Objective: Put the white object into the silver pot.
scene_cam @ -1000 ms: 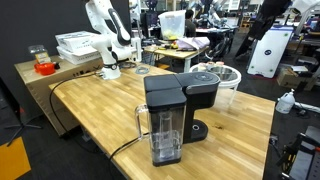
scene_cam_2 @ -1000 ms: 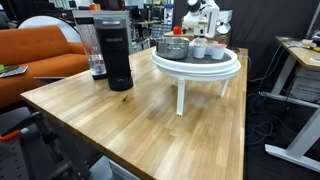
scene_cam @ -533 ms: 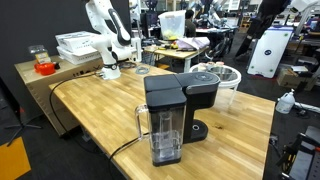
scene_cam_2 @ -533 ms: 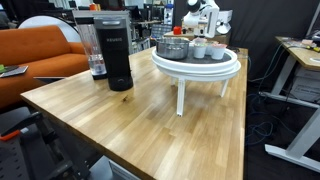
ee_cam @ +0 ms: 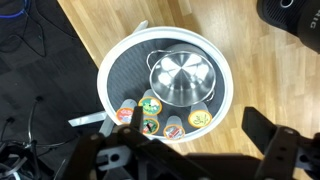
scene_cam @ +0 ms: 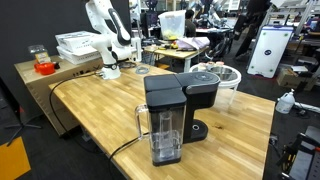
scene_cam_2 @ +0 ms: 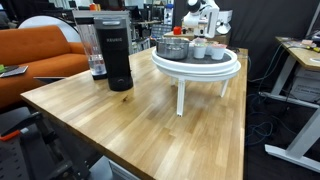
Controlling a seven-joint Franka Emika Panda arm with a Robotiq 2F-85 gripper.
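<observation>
The silver pot [ee_cam: 182, 78] sits in a round white tray [ee_cam: 107, 70] on legs; it is a wide, low, shiny metal pot. Several small white pods with coloured lids [ee_cam: 150, 103] stand beside it in the tray, on the side near my gripper. In an exterior view the pot [scene_cam_2: 172, 46] and the white pods [scene_cam_2: 200, 49] stand on the raised tray [scene_cam_2: 196, 66]. My gripper [ee_cam: 195, 150] hangs high above the tray's edge. It is open and empty, with its dark fingers [ee_cam: 266, 140] far apart.
A black coffee maker with a clear jug [scene_cam: 168, 115] [scene_cam_2: 116, 55] stands on the wooden table [scene_cam: 90, 110], with its cord trailing off. The white arm [scene_cam: 104, 35] rises at the table's far end. An orange sofa [scene_cam_2: 30, 55] and cluttered desks surround it.
</observation>
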